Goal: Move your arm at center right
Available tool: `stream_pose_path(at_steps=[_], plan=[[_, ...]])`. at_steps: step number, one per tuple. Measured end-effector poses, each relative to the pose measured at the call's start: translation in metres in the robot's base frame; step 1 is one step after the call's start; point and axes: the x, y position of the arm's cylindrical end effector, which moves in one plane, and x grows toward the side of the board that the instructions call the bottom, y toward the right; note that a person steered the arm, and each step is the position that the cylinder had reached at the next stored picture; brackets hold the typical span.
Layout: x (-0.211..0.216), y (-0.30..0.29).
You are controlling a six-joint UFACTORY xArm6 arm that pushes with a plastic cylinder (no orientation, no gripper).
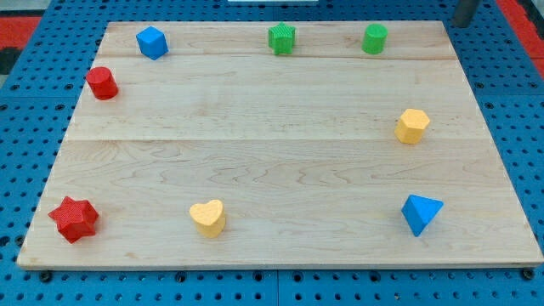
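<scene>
Board of pale planked wood lies on blue perforated table. My tip is cut off at one o'clock; only dark rod shows, well apart from green plastic cylinder.

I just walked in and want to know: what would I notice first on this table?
Bright blocks ring a pale wooden board whose middle is bare. A red star sits at the view's bottom left, a yellow heart to its right, and a blue triangle at the bottom right. Two green blocks line the view's top edge, and my tip pokes in at the top right corner, touching no block.
</scene>
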Motion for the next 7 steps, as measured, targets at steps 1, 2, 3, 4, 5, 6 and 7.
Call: stream_pose_path(at_steps=[1, 2, 3, 4, 5, 6, 7], plan=[[0.010, -0.048], [0.045, -0.059], [0.057, -0.046], [0.061, -0.031], [0.094, -0.010], [0.142, 0.010], [0.161, 0.007]])
